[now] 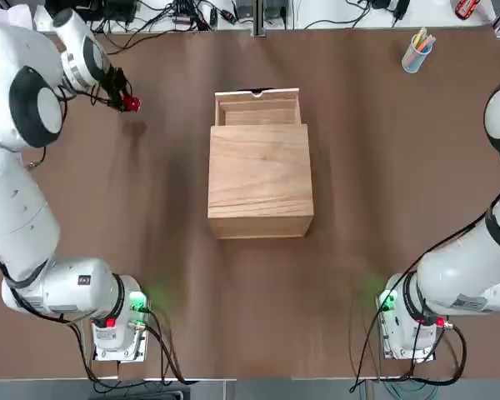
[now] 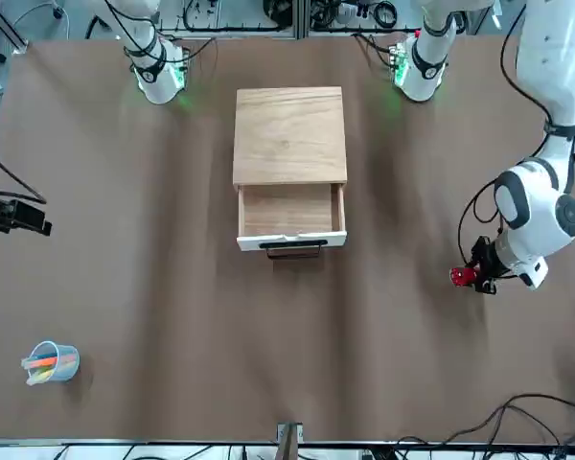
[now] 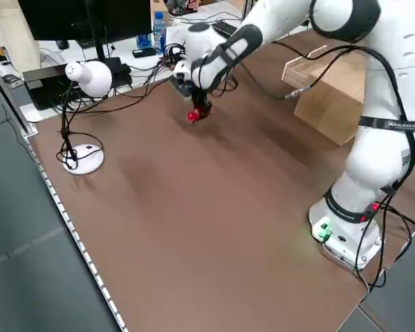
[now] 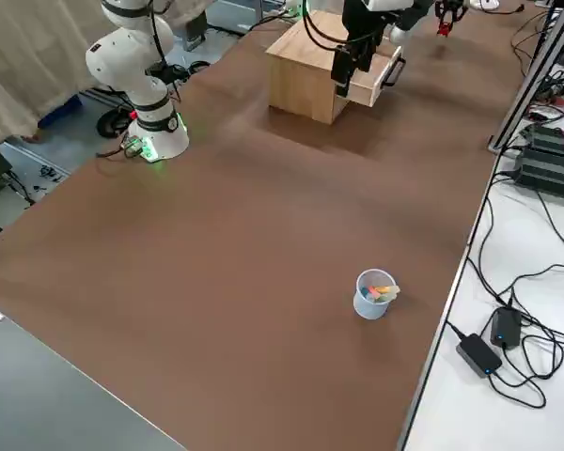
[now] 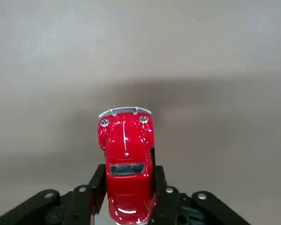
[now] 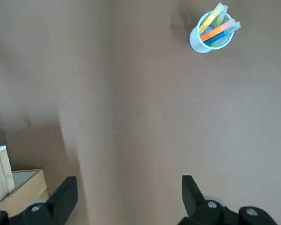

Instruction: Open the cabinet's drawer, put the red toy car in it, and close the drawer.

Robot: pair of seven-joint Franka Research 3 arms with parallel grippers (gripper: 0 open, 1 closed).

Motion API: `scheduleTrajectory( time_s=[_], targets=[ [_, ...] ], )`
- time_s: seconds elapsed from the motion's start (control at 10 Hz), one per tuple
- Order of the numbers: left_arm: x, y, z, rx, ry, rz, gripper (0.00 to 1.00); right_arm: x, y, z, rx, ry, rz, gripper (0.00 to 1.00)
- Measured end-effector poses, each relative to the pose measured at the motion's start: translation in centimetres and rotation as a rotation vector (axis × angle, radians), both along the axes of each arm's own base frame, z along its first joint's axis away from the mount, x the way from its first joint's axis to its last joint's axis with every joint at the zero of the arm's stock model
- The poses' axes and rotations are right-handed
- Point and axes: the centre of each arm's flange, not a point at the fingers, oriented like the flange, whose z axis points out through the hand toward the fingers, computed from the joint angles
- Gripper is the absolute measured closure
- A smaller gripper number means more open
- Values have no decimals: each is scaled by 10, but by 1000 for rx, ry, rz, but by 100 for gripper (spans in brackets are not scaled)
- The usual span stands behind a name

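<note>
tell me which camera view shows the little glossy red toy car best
The left wrist view: the glossy red toy car fills its middle, bumper, headlights and window visible, between the left gripper's fingers. The top, front, left side and right side views show it only as a small red shape; the right wrist view lacks it.

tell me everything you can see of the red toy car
The red toy car is glossy, metal or plastic by its look, with a rounded body, silvery bumper, two round headlights and a dark windscreen. It sits between the fingers of the left claw, which flank its sides, and hangs above the brown table, off to the robot's left of the cabinet.
</note>
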Motion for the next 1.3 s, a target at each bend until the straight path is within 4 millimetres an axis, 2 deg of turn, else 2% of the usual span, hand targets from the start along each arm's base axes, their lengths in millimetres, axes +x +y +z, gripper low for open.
scheduleTrajectory(
  time_s=[0.1, 0.3, 0.5, 0.7, 1.1, 1.3],
  targets=[
    [2, -32, 30, -31, -19, 23, 56, -4, -1, -2, -18, -24, -4, 2],
    [-4, -115, 74, -89, -27, 33, 56, -21, -2, 4, -31, -28, 31, 2],
    [-23, -202, 105, -82, -21, 24, 56, -39, -11, 11, -31, -21, 42, 2],
    [-41, -279, 133, -89, -9, 46, 56, -51, -13, 11, -27, -14, 42, 2],
    [-84, -380, 175, -109, 45, 42, 56, -52, -3, 8, -22, -10, 61, 2],
    [-110, -425, 179, -106, 50, 20, 56, -52, -3, 8, -22, -13, 61, 2]
  ],
)
